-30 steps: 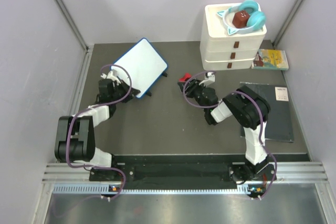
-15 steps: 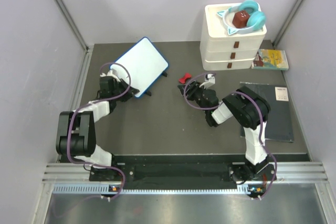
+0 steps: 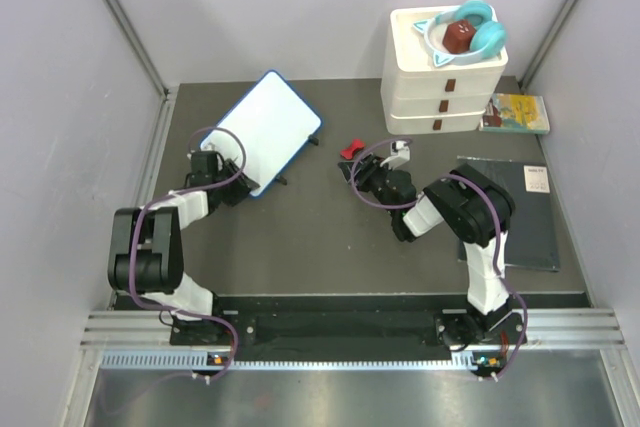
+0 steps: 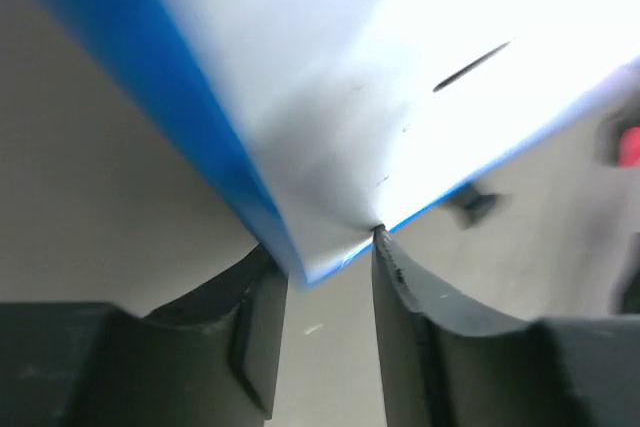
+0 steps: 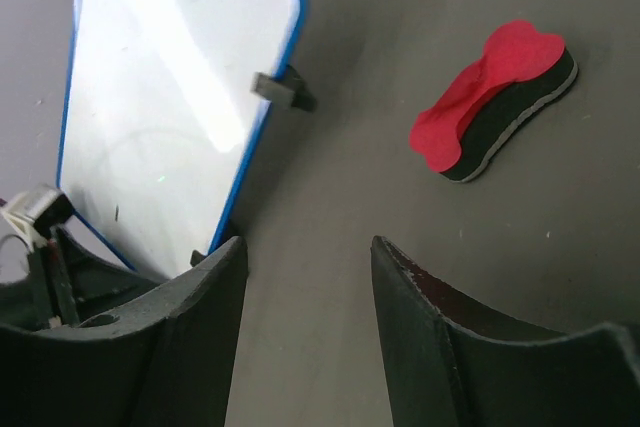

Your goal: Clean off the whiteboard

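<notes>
The whiteboard (image 3: 262, 127), white with a blue frame and black feet, sits tilted at the back left. It fills the left wrist view (image 4: 380, 67), blurred, with one short black dash on it. My left gripper (image 3: 236, 187) has the board's near corner between its fingertips (image 4: 322, 242), and both fingers touch it. My right gripper (image 3: 352, 169) is open and empty (image 5: 305, 242) just above the mat. A red-topped black eraser (image 3: 351, 148) lies on the mat just ahead of it (image 5: 495, 97). The board also shows in the right wrist view (image 5: 170, 127).
A white drawer stack (image 3: 443, 77) with teal headphones (image 3: 472, 27) on top stands at the back right. A yellow-green book (image 3: 517, 113) lies beside it. A flat black pad (image 3: 515, 212) lies on the right. Grey walls close in both sides.
My left gripper has drawn back toward the near left, and the whiteboard's near corner came with it and changed tilt. The right gripper has stayed put by the eraser.
</notes>
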